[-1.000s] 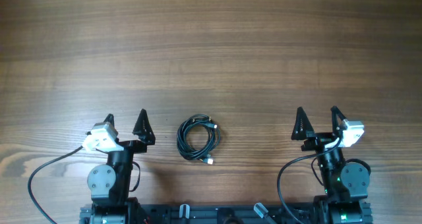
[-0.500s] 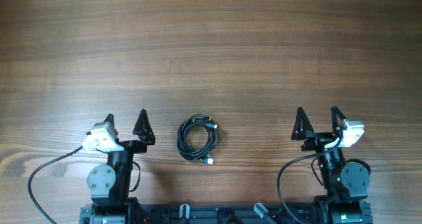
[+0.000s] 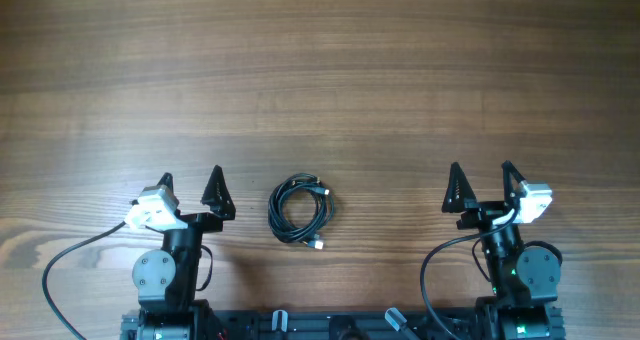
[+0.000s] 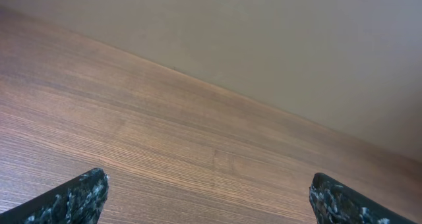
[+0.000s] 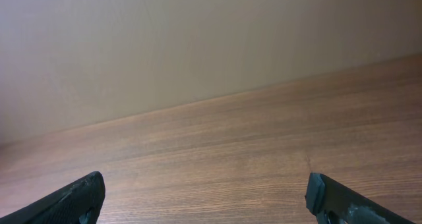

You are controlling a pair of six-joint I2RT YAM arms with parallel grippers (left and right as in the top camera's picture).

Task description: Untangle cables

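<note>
Left gripper (image 3: 190, 175): jaws spread wide, empty, pointing forward, low.
Right gripper (image 3: 481, 167): jaws spread wide, empty, pointing forward, low.

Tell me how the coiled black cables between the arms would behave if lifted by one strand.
The cables look thin and loosely looped, so they would probably sag and uncoil rather than hold the ring. The bundle is small, so likely light. Lying flat on the table, it would probably slide or deform when pushed, not roll.
</note>
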